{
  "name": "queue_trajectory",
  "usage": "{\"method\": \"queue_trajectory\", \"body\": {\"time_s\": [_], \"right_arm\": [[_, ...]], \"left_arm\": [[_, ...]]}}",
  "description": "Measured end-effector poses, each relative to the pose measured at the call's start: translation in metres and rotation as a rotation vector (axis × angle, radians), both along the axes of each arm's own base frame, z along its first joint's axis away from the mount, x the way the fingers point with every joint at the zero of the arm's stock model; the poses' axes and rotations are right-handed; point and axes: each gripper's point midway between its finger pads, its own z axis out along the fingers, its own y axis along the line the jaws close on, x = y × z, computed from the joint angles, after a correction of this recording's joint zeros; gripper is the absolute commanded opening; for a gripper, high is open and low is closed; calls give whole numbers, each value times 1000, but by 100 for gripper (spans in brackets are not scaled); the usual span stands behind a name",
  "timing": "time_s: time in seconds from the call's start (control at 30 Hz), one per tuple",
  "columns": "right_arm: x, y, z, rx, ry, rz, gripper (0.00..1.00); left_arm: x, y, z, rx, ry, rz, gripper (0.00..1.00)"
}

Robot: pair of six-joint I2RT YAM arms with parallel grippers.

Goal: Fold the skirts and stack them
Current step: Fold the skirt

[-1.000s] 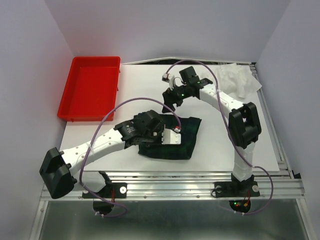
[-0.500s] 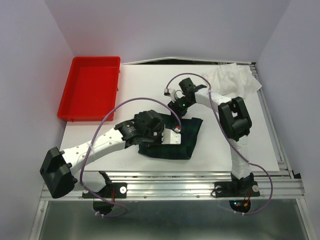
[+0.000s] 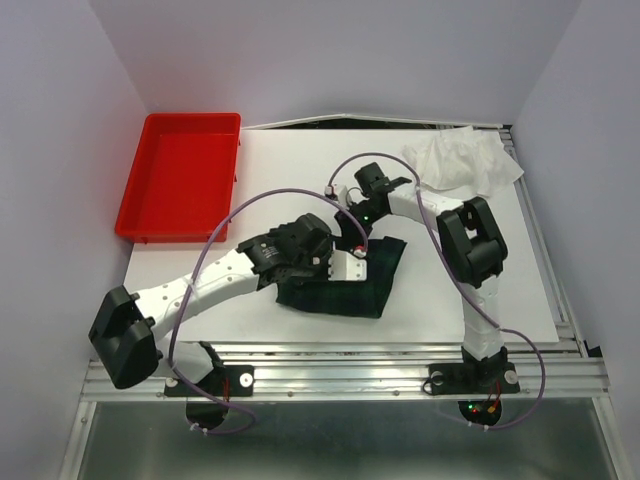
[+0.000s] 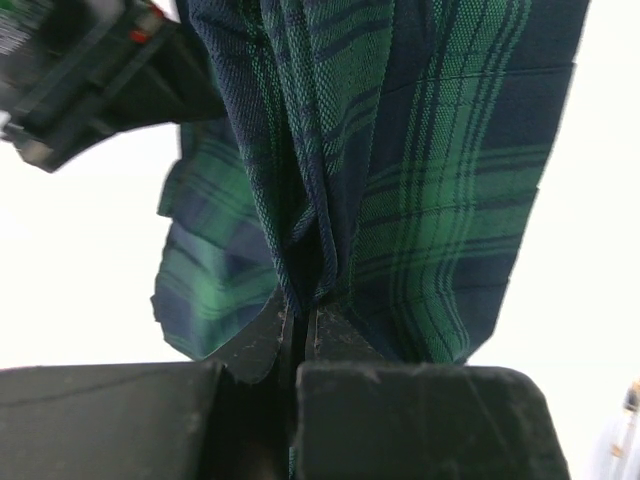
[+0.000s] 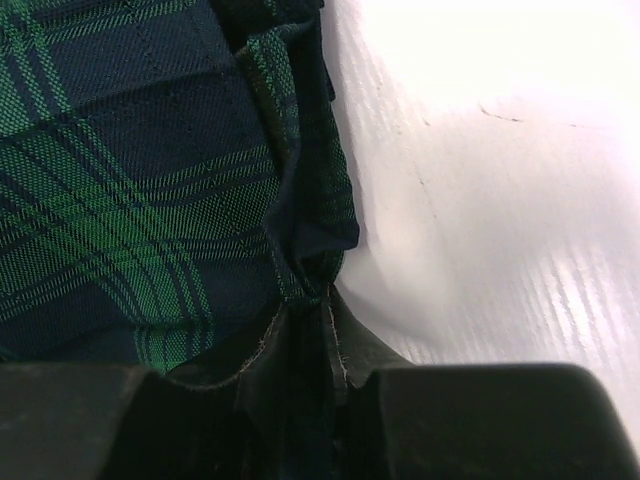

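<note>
The dark green and navy tartan skirt (image 3: 350,285) lies partly folded on the white table, near the front middle. My left gripper (image 4: 302,308) is shut on a fold of this skirt (image 4: 430,170), and the cloth hangs bunched from its tips. My right gripper (image 5: 320,298) is shut on the skirt's (image 5: 120,180) far edge, next to bare table. In the top view both grippers, left (image 3: 338,270) and right (image 3: 353,232), meet at the skirt's far side. The white garment (image 3: 462,160) lies crumpled at the back right corner.
A red plastic tray (image 3: 150,215) stands at the table's back left. Purple cables loop over both arms. Black parts of the right arm (image 4: 90,80) show in the left wrist view's upper left, close to the left gripper.
The right arm has folded back and come down to the tartan skirt's far edge, and its jaws have shut on the cloth. The left arm has shifted slightly right, still gripping the skirt.
</note>
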Motion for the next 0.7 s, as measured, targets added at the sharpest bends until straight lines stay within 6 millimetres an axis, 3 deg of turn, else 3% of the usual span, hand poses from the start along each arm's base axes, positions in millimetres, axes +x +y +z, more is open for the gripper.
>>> {"method": "queue_trajectory", "body": {"time_s": [0.23,0.7], "right_arm": [[-8,9,1,11,7,27,21],[-25,11,2,39,83,53,22]], "left_arm": [[28,-5,3,24,-66,11,0],[76,-17,-12,48,-193,-15,0]]}}
